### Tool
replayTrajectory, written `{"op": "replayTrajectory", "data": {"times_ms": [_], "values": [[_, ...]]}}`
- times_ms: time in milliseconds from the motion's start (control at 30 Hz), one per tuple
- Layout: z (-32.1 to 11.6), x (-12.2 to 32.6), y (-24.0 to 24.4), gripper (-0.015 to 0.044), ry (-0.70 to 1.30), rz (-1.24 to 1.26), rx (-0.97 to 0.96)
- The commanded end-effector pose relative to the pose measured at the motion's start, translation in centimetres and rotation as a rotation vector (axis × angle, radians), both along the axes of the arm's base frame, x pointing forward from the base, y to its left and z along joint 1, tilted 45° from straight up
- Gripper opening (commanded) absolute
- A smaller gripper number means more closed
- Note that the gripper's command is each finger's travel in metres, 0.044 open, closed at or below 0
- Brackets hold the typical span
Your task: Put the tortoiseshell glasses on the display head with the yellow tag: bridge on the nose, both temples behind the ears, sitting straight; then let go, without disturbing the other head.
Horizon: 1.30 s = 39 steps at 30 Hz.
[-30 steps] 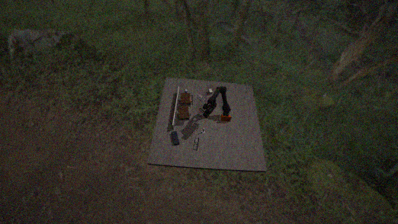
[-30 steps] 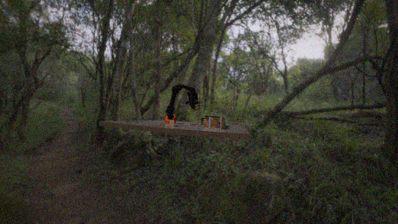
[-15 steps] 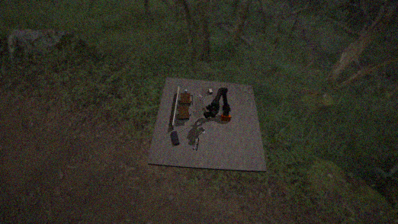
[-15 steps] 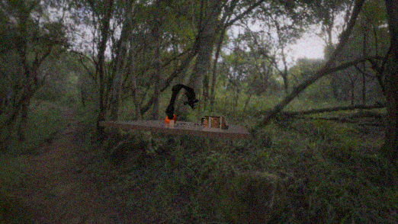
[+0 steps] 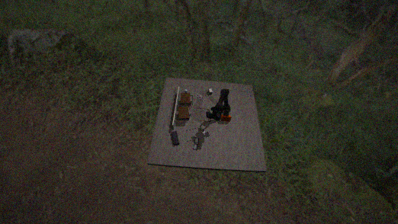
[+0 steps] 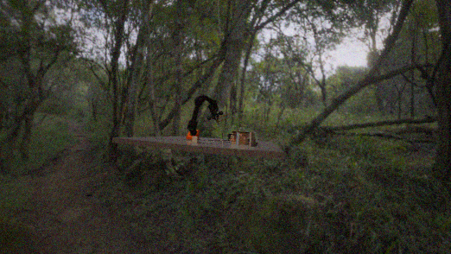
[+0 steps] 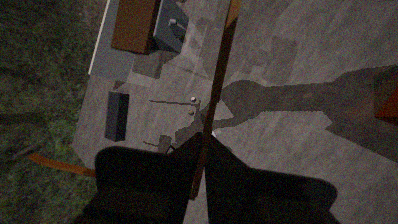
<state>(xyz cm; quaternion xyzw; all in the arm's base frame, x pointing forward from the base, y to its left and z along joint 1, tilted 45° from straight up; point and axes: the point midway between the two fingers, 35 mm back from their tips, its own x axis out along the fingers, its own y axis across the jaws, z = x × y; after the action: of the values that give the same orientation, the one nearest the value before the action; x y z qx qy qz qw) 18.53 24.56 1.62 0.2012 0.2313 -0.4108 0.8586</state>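
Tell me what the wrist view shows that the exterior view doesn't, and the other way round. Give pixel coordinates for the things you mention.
Only the wrist view: the brown strip of the glasses (image 7: 219,75) clamped between the fingertips, and a dark block (image 7: 117,116) on the tabletop. Neither can be made out in the exterior view.

Only the exterior view: the arm's raised, bent links (image 6: 197,112) and the sky between the trees.

Both: the gripper (image 7: 204,137) (image 6: 219,114), the tabletop (image 7: 280,145) (image 6: 173,147) and brown box shapes (image 7: 132,25) (image 6: 245,138).
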Motion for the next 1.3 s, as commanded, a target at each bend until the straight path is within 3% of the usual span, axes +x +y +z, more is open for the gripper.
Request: {"op": "replayTrajectory", "data": {"times_ms": [0, 333, 1267], "values": [[-0.4, -0.8, 1.0, 0.0, -0.1, -0.04, 0.083], [-1.4, -2.6, 2.3, 0.0, -0.27, -0.126, 0.236], [-1.3, -2.1, 1.5, 0.0, -0.223, -0.124, 0.191]]}}
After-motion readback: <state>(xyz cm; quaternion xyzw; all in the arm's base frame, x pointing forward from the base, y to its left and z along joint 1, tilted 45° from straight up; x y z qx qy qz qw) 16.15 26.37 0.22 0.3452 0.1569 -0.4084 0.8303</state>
